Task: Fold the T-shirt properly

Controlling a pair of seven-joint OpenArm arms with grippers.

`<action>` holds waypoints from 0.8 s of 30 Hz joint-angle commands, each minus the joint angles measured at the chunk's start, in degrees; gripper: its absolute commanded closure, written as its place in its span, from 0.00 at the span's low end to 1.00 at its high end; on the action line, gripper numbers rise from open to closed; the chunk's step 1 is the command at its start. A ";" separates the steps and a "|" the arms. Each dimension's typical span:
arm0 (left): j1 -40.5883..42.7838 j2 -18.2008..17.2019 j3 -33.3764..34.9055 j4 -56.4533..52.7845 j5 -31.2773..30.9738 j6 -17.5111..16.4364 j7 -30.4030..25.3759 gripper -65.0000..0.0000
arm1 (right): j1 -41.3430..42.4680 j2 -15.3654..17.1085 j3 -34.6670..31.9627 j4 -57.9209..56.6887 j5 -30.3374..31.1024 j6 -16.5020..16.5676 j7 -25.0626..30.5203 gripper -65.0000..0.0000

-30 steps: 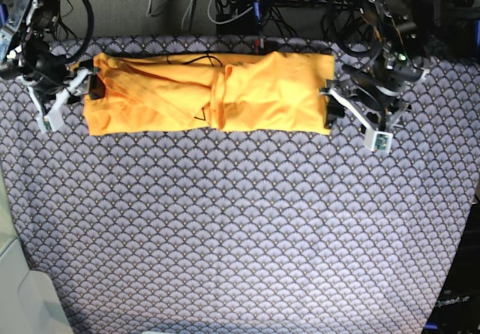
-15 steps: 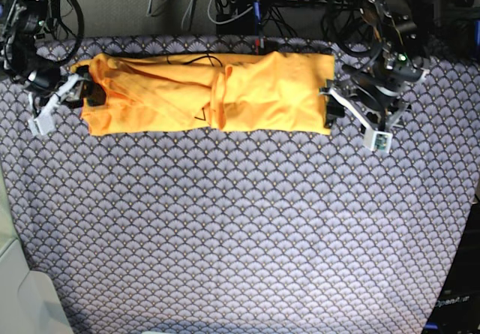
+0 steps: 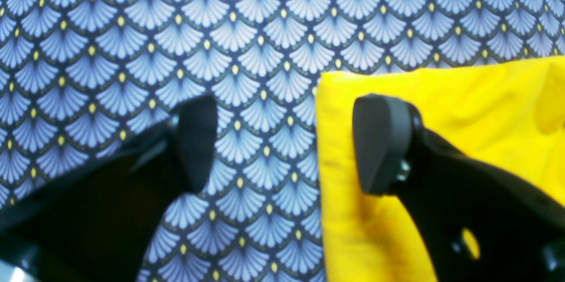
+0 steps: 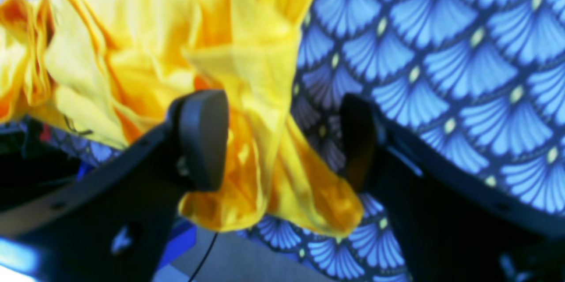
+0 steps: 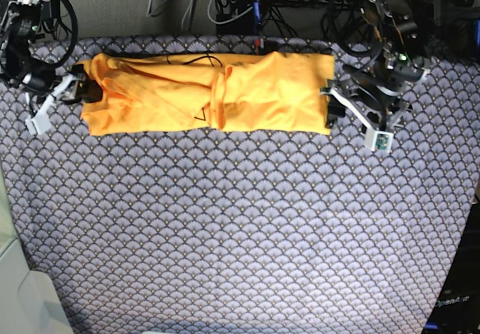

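Almost in place stays the right gripper (image 5: 54, 97), jaws spread around T-shirt (image 5: 210, 92) fabric; left gripper (image 5: 352, 116) spread at its edge.

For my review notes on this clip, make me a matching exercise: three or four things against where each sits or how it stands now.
Things:
1. T-shirt
2. left claw
3. right claw
4. patterned cloth

States:
a. open, bunched fabric between its fingers
b. covers the table
c. long band near the far edge
d. open, straddling the shirt's straight edge

Pairs: 1-c, 2-d, 3-a, 4-b
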 commanded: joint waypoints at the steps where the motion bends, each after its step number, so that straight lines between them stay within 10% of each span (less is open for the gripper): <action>1: -0.36 -0.17 -0.11 0.89 -0.67 -0.20 -1.15 0.29 | 1.26 0.97 0.31 0.82 1.50 -0.01 0.90 0.34; 24: -0.01 -1.23 -0.11 0.89 -0.93 -0.20 -1.15 0.29 | 1.87 3.61 -4.79 -6.21 8.62 -0.01 0.81 0.34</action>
